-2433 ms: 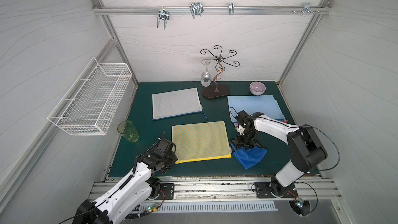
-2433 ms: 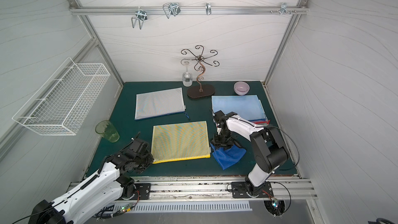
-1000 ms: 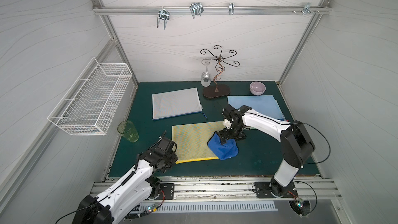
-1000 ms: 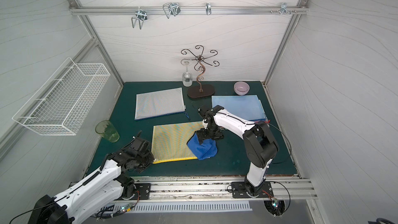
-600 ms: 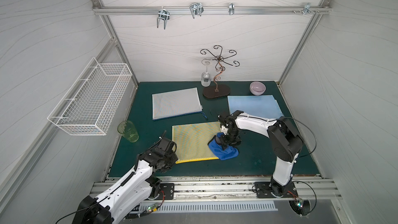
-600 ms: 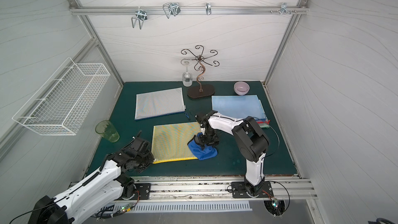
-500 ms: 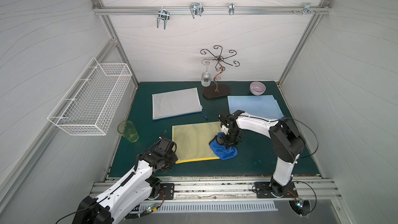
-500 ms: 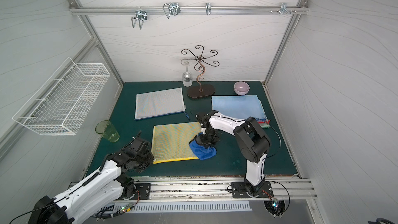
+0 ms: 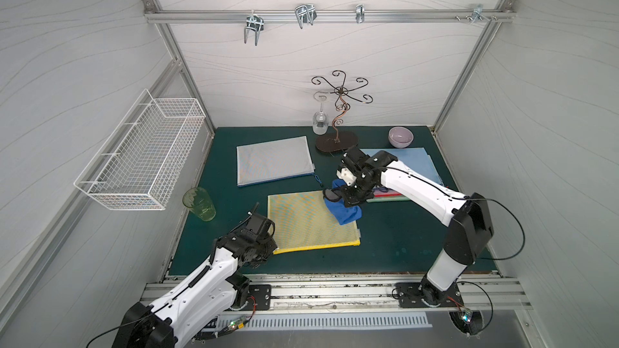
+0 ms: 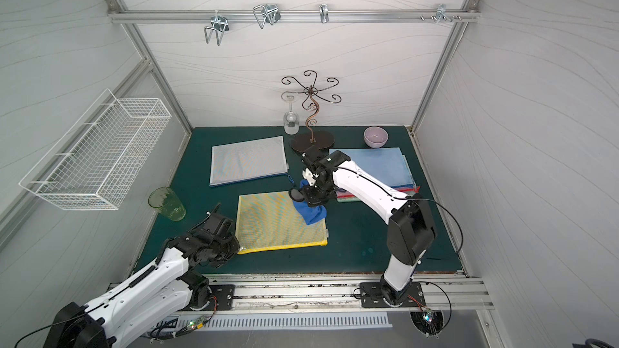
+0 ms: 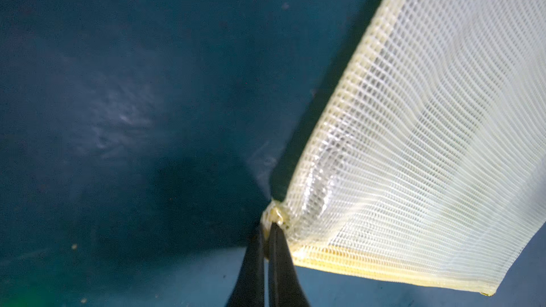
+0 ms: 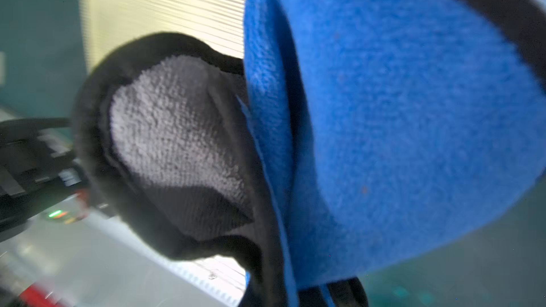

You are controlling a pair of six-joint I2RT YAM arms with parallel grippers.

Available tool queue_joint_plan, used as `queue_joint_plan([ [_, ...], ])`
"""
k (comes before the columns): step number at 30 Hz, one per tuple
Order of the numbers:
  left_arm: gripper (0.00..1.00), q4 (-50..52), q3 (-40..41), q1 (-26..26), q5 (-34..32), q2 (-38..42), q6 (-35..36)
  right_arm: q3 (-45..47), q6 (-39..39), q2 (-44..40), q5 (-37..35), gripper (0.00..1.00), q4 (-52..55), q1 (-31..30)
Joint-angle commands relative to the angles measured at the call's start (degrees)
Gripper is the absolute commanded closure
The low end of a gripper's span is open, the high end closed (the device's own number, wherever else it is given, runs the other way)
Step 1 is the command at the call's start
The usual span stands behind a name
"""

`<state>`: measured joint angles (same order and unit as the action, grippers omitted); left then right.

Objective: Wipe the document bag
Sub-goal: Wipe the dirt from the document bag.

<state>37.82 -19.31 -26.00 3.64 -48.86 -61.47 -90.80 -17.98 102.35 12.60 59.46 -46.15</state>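
Two grippers show on my screens. My left gripper (image 11: 270, 227) is pinched fully closed on the near left corner of the yellow mesh document bag (image 9: 301, 219), which lies flat on the green mat (image 9: 395, 229). My right gripper (image 9: 348, 195) is clamped tight on a blue cloth (image 9: 346, 214) resting on the bag's far right corner.

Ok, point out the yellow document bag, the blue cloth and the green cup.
yellow document bag (image 9: 301, 225): in a top view, on its bare mesh middle.
blue cloth (image 9: 348, 215): in a top view, on its blue lower part.
green cup (image 9: 201, 207): in a top view, on its side wall.
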Motion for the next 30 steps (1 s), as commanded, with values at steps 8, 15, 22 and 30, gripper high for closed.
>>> queue_joint_plan([
  [8, 1.0, -7.3, 3.9, -0.3, 0.5, -2.8, -0.7, -19.7, -4.6, 30.0, 30.3, 1.0, -13.8, -7.6],
  [15, 1.0, -7.2, 4.1, -0.3, 0.5, -2.7, -1.2, -16.4, -0.1, 29.1, -5.4, 1.0, -1.5, 0.2],
  [22, 1.0, -6.1, 4.3, -0.2, 0.0, -0.5, -1.3, -0.1, 6.5, 14.8, -27.8, 1.0, -0.4, 6.3],
  [30, 1.0, -6.3, 3.3, -0.3, 0.2, -1.4, -1.1, -16.2, 5.0, 19.0, 6.9, 1.0, -8.3, -3.2],
])
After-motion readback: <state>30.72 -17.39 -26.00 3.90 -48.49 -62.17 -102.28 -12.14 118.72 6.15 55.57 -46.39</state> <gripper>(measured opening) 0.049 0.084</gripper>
